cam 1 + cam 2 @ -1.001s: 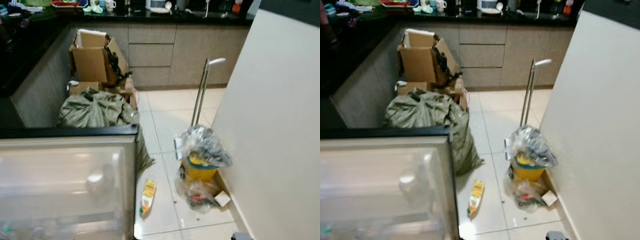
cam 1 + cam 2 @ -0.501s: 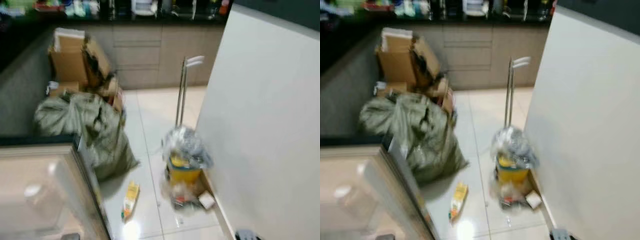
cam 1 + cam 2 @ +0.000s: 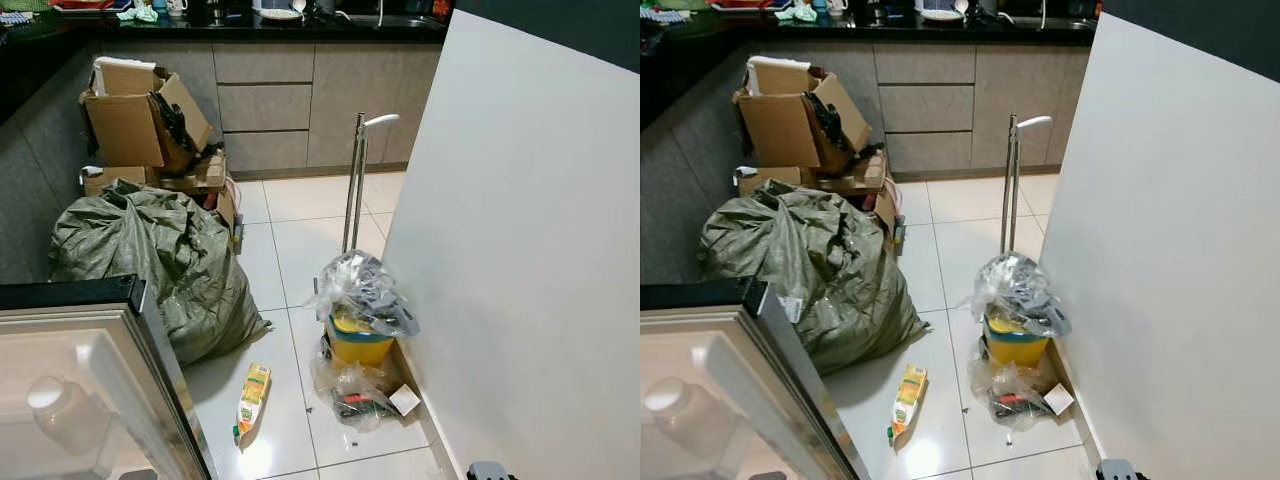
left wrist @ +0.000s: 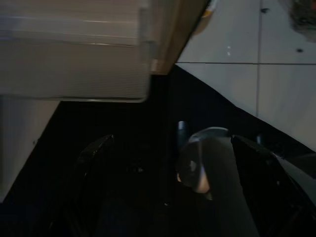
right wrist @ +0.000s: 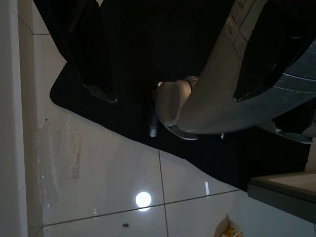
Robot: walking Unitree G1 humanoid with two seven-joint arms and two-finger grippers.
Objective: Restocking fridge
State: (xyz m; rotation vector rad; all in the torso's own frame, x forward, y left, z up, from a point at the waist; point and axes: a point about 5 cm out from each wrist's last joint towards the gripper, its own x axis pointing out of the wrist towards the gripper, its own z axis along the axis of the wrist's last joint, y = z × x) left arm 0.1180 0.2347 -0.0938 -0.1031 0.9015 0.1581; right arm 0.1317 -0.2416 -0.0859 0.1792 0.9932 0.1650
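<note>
The juice carton (image 3: 252,397) lies flat on the floor tiles (image 3: 300,230) just beside the open fridge door's (image 3: 150,360) outer edge, long axis running away from the robot, cap end nearer. Stepping forward could crush it. Both grippers, left gripper (image 4: 173,163) and right gripper (image 5: 168,84), hang spread and empty.

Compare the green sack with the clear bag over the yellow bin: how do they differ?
The green sack is opaque, bulky and slumps on the floor; the clear bag is see-through, much smaller and sits atop the yellow bin. Both are crumpled and stuffed full.
</note>
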